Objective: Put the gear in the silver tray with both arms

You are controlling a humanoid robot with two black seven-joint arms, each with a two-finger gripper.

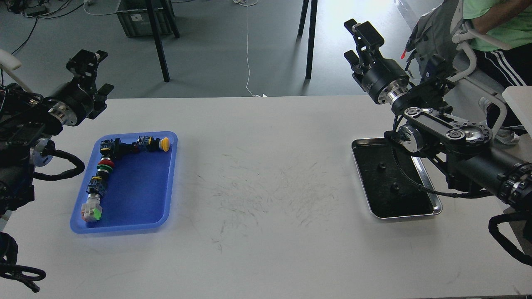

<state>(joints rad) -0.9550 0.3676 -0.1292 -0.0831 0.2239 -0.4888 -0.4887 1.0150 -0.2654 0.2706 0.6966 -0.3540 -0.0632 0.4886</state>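
Observation:
The silver tray (433, 198) lies on the right side of the white table. Two small dark pieces, too small to tell if they are gears, lie on its dark floor, one (380, 167) farther back and one (395, 187) nearer. My right gripper (358, 43) is raised high beyond the table's far edge, up and left of the tray; it looks open and empty. My right forearm (447, 135) hangs over the tray's far right corner. My left gripper (94, 70) is raised above the table's far left corner; it looks open and empty.
A blue plastic tray (164, 182) on the left holds several push-button switches (104, 166) in an L-shaped row. A person in green (498, 20) sits on a chair at the far right. Black table legs (309, 37) and a grey crate (141, 18) stand on the floor beyond.

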